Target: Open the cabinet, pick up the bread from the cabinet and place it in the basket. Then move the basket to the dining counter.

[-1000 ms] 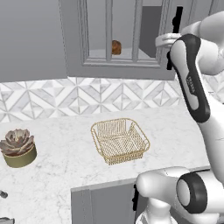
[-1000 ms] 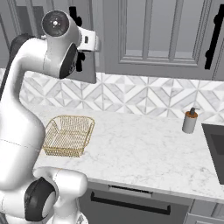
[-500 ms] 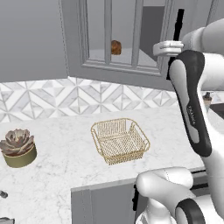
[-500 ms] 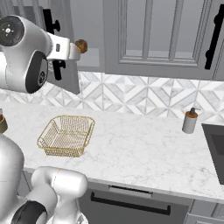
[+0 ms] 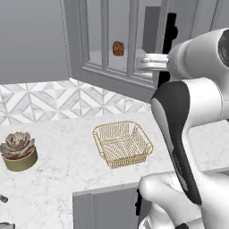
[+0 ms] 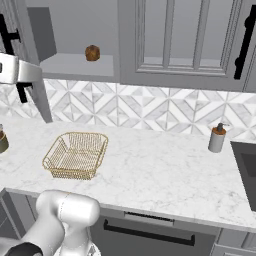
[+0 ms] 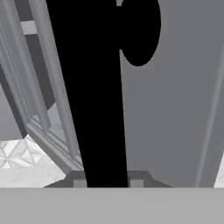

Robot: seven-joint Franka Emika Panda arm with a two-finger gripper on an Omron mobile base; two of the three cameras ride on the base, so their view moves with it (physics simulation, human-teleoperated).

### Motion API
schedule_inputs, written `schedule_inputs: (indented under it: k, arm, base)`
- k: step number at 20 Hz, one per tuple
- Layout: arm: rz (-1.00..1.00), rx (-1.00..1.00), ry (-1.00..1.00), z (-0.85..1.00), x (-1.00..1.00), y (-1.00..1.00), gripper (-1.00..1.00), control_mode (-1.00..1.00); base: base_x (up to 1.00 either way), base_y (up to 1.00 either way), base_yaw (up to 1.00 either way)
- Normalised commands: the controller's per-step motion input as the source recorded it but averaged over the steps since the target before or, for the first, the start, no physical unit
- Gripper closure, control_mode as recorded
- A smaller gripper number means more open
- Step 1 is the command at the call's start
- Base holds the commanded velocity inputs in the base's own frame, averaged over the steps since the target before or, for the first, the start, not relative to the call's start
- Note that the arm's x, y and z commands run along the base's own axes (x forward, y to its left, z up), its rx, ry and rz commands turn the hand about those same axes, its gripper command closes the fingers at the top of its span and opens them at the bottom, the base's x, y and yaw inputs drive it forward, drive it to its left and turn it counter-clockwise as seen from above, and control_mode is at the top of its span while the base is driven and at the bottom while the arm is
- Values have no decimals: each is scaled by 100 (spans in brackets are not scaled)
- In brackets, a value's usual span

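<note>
The cabinet (image 5: 112, 44) door stands swung out, its black handle (image 7: 98, 109) pinched between the closed fingers of the gripper (image 7: 107, 183). The bread (image 6: 92, 52) sits on the shelf at twelve o'clock from the basket (image 6: 76, 154). Door-opening looks nearly finished; next comes letting go and reaching for the loaf.

You had a grey cabinet (image 5: 112, 76) with a black bar handle (image 5: 166, 49). The bread (image 6: 92, 52) inside was brown with a darker crust. The wire basket (image 5: 122, 143) was gold-tan on a white, grey-veined marble worktop (image 6: 165, 175). The backsplash (image 6: 150, 107) carried white and grey diamond-patterned tiles. At far left, a pinkish-brown succulent (image 5: 17, 145) sat in an olive pot (image 5: 20, 161).
</note>
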Motion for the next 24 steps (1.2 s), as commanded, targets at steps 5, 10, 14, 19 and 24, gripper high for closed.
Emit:
schedule_inputs:
  k: [5, 10, 14, 19, 24]
  arm:
    - [-3, 0, 0, 0, -100, 94, 100, -100]
    - [-3, 0, 2, -18, -43, 35, -100, -100]
    - [-1, 0, 1, -8, -85, -33, -100, -100]
    - [0, 12, 1, 0, -69, -31, -100, -100]
    - [14, 35, 17, 3, 28, -93, -100, -100]
  base:
    - [0, 0, 0]
    - [0, 0, 0]
    - [0, 0, 0]
    - [0, 0, 0]
    - [0, 0, 0]
